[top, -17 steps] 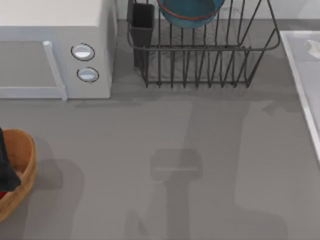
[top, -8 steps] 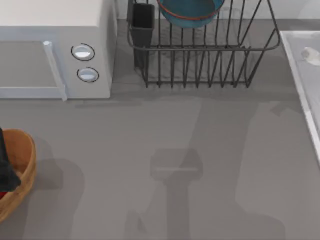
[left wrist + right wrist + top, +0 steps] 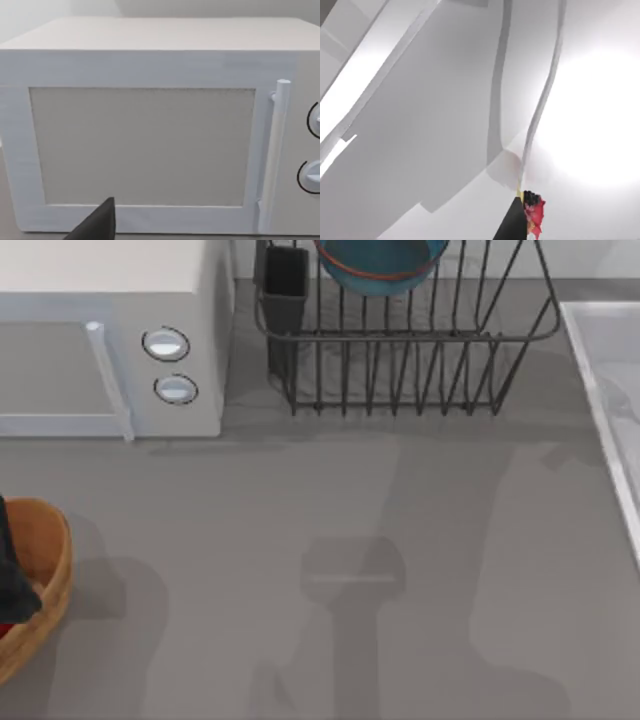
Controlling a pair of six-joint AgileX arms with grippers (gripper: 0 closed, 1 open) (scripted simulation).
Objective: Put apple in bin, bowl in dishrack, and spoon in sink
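Blue bowl [image 3: 380, 265] inside dishrack [image 3: 405, 340], beside microwave [image 3: 110, 335], bin [image 3: 35, 585] holding apple [image 3: 6, 629] under left gripper [image 3: 12, 575], finger states cannot tell, sink [image 3: 605, 390].

Blue-teal bowl [image 3: 382, 262], tan bin [image 3: 40, 585]

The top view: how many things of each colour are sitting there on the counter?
White: 2, the microwave and the sink.
Dark grey: 1, the dishrack.
Blue: 1, the bowl.
Tan: 1, the bin.
Red: 1, the apple, partly hidden.
Total: 6.
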